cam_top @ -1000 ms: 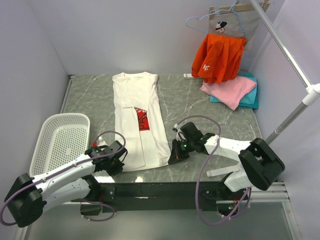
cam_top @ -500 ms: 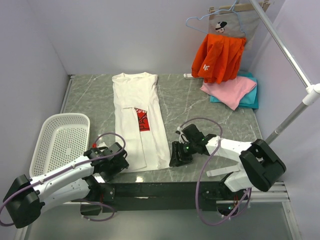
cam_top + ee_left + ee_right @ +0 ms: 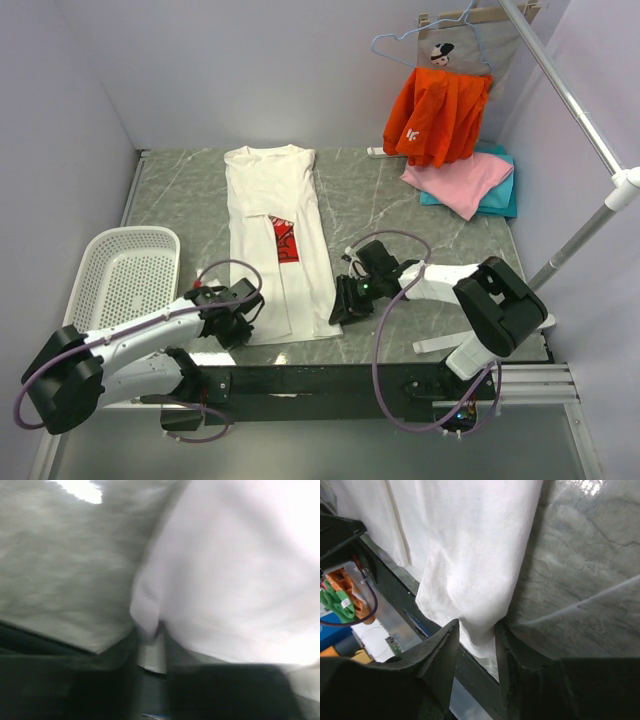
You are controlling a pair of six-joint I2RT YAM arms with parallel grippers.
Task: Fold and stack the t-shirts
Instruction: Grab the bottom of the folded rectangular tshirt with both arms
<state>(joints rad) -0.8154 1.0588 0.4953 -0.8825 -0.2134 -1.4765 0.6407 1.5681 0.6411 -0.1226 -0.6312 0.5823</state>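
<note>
The white t-shirt [image 3: 275, 190], folded into a long strip with its red chest print [image 3: 285, 238] showing, lies lengthwise on the grey marble table [image 3: 400, 230]. My left gripper [image 3: 243, 322] is at its near left hem corner; in the blurred left wrist view the cloth [image 3: 225, 570] is pinched between the jaws [image 3: 150, 640]. My right gripper [image 3: 340, 310] is at the near right hem corner, with the bunched cloth [image 3: 470, 555] between its fingers [image 3: 476, 630]. The pink t-shirt [image 3: 460, 180] lies on the teal one [image 3: 505, 195] at the back right.
A white perforated basket [image 3: 125, 285] stands at the left. An orange garment [image 3: 435, 115] hangs on a hanger at the back right above the pink and teal shirts. A slanted white pole [image 3: 580, 240] crosses the right side. The table's near edge runs just below both grippers.
My right gripper moved left onto the shirt's near right corner. My left gripper stayed at the near left corner. The shirt's hem is slightly bunched.
</note>
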